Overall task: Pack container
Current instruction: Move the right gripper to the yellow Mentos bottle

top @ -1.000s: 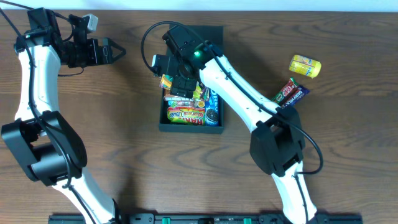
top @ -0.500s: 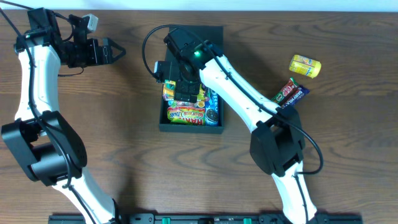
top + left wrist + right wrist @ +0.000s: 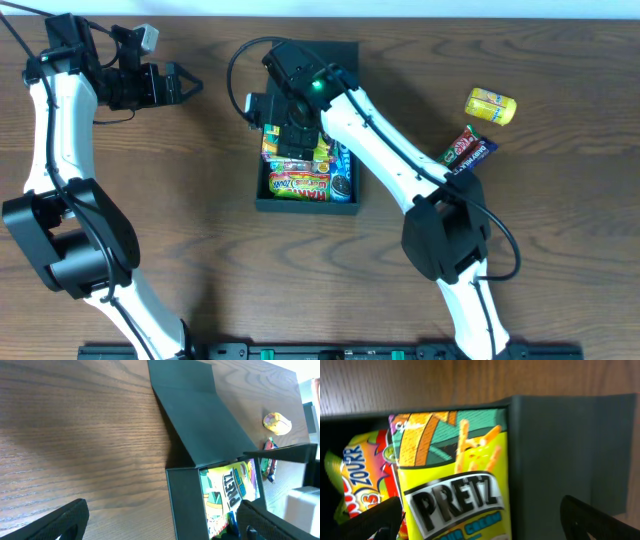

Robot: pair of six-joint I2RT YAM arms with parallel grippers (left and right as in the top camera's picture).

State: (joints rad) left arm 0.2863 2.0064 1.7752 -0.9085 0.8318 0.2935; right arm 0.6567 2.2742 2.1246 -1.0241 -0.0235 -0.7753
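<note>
In the container (image 3: 560, 445), PRETZ packet (image 3: 452, 460) beside ZOURR packet (image 3: 362, 475); right end effector (image 3: 482, 520) and left end effector (image 3: 160, 522) gape empty

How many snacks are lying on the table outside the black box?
3, all right of the dark cardboard box: a yellow packet, then a red-green bar beside a dark blue bar. Others possibly hidden.

The word "PRETZ" stands in big black, white-edged letters on the yellow-green packet (image 3: 451, 460) that lies in the container (image 3: 560, 445) against its wall, and the left wrist view shows the same word; the smaller line under it is cut off by the picture's edge. On the orange-and-red packet (image 3: 360, 480) beside it, white letters running up the wrapper read "ZOURR". The print on the wrappers (image 3: 468, 148) lying on the table to the right of the container is too small to read.
</note>
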